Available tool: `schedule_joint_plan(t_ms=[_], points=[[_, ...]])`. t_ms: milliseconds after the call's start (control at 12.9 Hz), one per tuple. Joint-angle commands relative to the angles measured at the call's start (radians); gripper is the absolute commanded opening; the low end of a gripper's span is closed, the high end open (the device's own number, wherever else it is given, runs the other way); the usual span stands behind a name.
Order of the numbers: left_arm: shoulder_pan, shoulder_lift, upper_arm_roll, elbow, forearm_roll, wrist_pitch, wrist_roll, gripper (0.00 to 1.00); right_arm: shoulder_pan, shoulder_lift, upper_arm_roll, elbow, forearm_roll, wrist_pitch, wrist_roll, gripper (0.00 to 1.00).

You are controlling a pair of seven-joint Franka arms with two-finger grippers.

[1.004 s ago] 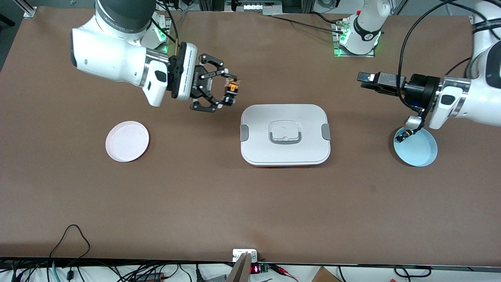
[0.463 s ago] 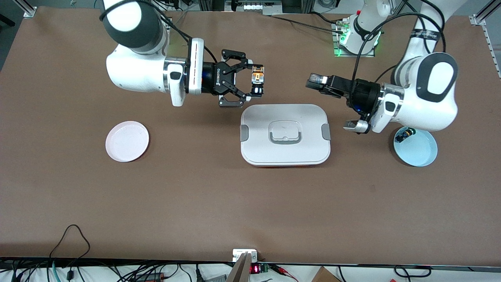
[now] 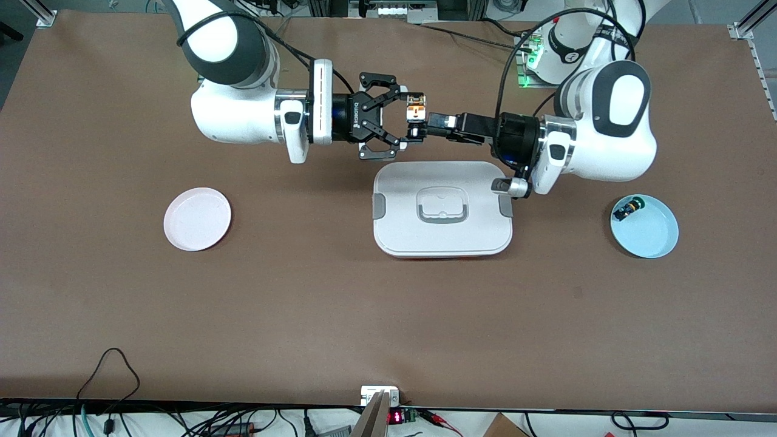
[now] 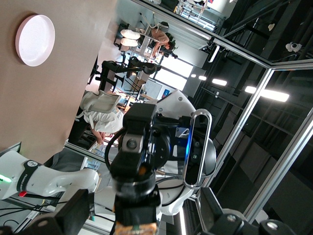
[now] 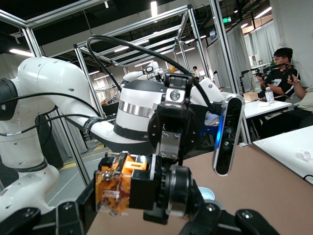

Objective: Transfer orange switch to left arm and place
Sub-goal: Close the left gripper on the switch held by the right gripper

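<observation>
My right gripper is shut on the orange switch and holds it in the air over the table between the box and the robots' bases. The switch's tan-orange body and black barrel show in the right wrist view, between the right gripper's fingers. My left gripper is level with the switch and right against it. In the left wrist view its fingers are open, one on each side of the switch. The box is white, flat and lidded.
A pink plate lies toward the right arm's end of the table. A light blue plate toward the left arm's end holds a small black switch with a green cap. Cables and mounts run along the table's edges.
Both arms have swung toward each other. The right gripper carried the switch toward the middle, and the left gripper came from the blue plate's side of the table up to the switch.
</observation>
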Motion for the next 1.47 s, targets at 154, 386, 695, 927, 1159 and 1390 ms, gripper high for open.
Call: schedule_joint_plan(t_ms=[154,386,695,927,1159,1390], points=[[0.008,-0.031,-0.021,-0.030,-0.020,0.006,-0.054,0.88,0.017,0.000,0.000,-0.002,0.028,0.013,-0.016,0.00],[0.008,-0.034,-0.023,-0.026,-0.008,0.002,-0.103,0.58,0.018,0.000,0.000,-0.003,0.028,0.014,-0.014,0.00],[0.016,-0.030,-0.021,-0.006,0.023,-0.024,-0.112,0.24,0.023,0.000,0.000,-0.005,0.028,0.021,-0.013,0.00],[0.020,-0.030,-0.020,-0.003,0.029,-0.029,-0.118,0.21,0.026,0.000,0.000,-0.006,0.029,0.025,-0.013,0.00],[0.022,-0.028,-0.018,0.000,0.058,-0.029,-0.120,0.21,0.026,0.000,0.000,-0.006,0.029,0.025,-0.008,0.27],[0.022,-0.025,-0.017,0.017,0.060,-0.030,-0.129,0.21,0.026,-0.003,0.000,-0.006,0.049,0.033,-0.008,1.00]])
